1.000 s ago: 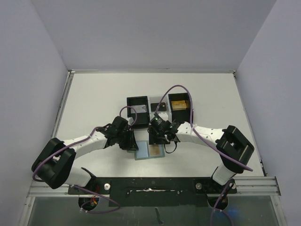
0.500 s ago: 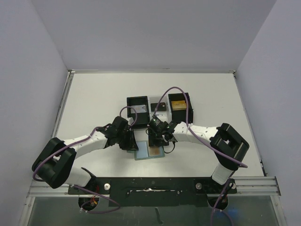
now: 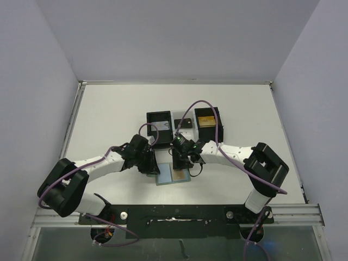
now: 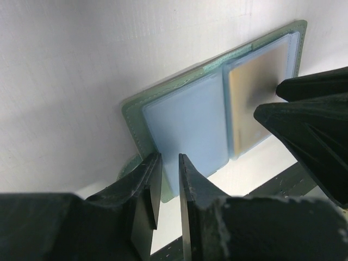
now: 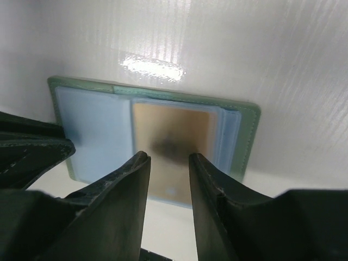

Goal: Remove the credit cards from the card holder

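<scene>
Card holder (image 3: 173, 175): sage-green, lies open and flat on the table (image 3: 109, 109), pale blue inside facing up; both arms meet over it.
Gold-orange card (image 5: 171, 142): seated in the card holder's right half, flat, with pale pocket edges showing around it.
Left gripper (image 4: 168, 159): at the outer left edge of the card holder's left blue page; fingers almost together with a thin slit between. Whether they pinch that edge or only press on it cannot be told.
Right gripper (image 5: 168, 157): directly above the gold-orange card; fingers partly spread, nothing between them.
Black boxes (image 3: 159, 129): just beyond the card holder's far side; the right one shows something gold inside.
Step in hand: judged to be the first grasp of the gold-orange card.
Method advised: pin the left page firmly so the card holder cannot slide; bring one right finger to the card's exposed edge, lift it slightly, then draw along the pocket, not upward.
Risk: the card holder may lift together with the card.
</scene>
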You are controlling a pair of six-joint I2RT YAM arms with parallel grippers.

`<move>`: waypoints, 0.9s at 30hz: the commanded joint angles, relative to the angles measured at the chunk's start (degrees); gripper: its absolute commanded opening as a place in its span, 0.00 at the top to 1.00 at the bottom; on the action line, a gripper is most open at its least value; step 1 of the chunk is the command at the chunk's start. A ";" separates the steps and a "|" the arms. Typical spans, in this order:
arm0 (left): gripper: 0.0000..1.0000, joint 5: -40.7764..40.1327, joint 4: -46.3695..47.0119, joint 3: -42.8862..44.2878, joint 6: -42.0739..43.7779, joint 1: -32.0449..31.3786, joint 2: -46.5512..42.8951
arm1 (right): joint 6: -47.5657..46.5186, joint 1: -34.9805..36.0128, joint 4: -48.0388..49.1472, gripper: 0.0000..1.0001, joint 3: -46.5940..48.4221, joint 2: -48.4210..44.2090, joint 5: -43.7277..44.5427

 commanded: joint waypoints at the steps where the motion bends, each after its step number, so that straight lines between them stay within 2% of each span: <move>1: 0.83 1.39 2.34 1.78 0.59 -0.34 0.26 | -0.27 0.49 2.46 0.64 1.35 -3.95 -1.61; 9: 0.83 1.29 2.27 1.65 0.56 -0.38 0.34 | -0.32 0.47 2.39 0.65 1.36 -5.44 -1.40; 14: 0.83 0.94 2.13 1.56 0.49 -0.34 -0.08 | 1.91 0.36 -3.25 0.53 1.68 -5.86 4.91; 18: 0.83 0.98 2.27 1.60 0.50 -0.36 0.15 | 1.58 0.44 -4.27 0.46 2.14 -4.00 4.58; 27: 0.83 1.24 2.28 1.73 0.64 -0.40 0.41 | 0.30 0.98 -2.08 0.49 2.89 -0.54 1.87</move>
